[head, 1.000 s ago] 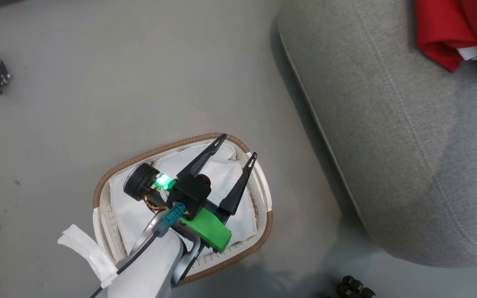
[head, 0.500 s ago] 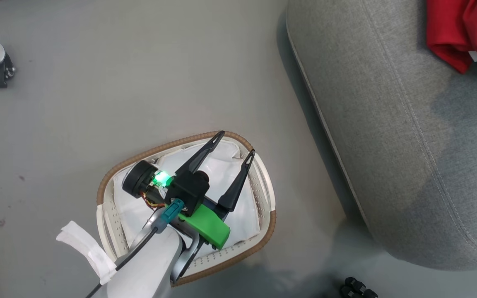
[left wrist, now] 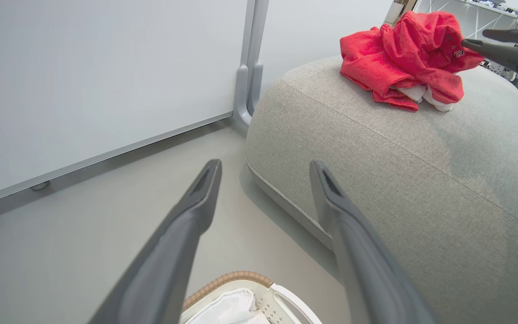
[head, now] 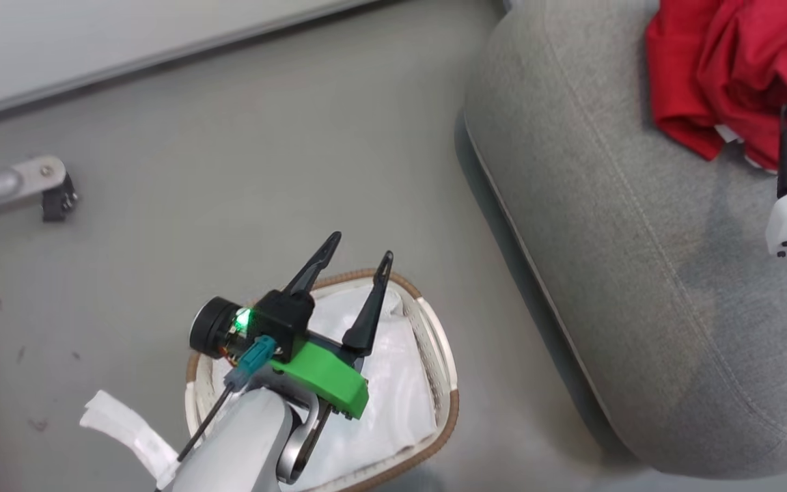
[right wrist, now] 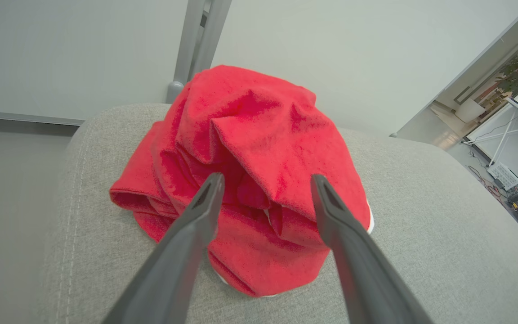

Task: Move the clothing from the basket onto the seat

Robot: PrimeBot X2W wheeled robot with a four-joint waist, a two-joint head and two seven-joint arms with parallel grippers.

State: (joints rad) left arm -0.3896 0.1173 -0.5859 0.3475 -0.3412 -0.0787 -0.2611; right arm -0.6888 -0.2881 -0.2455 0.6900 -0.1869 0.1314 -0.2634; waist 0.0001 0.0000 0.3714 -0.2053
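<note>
We found the bright red sports clothing (right wrist: 250, 148) lying in a crumpled heap on top of the large grey fabric-upholstered cushion seat (head: 639, 273), towards its far side, with small patches of white showing at the heap's lower edge. Our right gripper (right wrist: 266, 179) hung over the seat just in front of that heap. Its two long dark fingers were spread apart with nothing between them, and the red cloth lay framed in the gap. We could not tell whether the fingertips touched the fabric. Our left gripper (head: 361, 247) was well apart from it, poised above the small oval off-white perforated plastic basket (head: 436, 342). Its fingers were likewise spread and empty, pointing out past the basket's brown woven rim towards the seat. The basket stood on the pale grey floor (head: 229, 171) near the seat's rounded edge but not touching it, and its rumpled white fabric liner (head: 393, 410) showed inside. In the left wrist view, a white wall panel (left wrist: 83, 67) and a grey metal post (left wrist: 247, 67) rose behind the seat.
</note>
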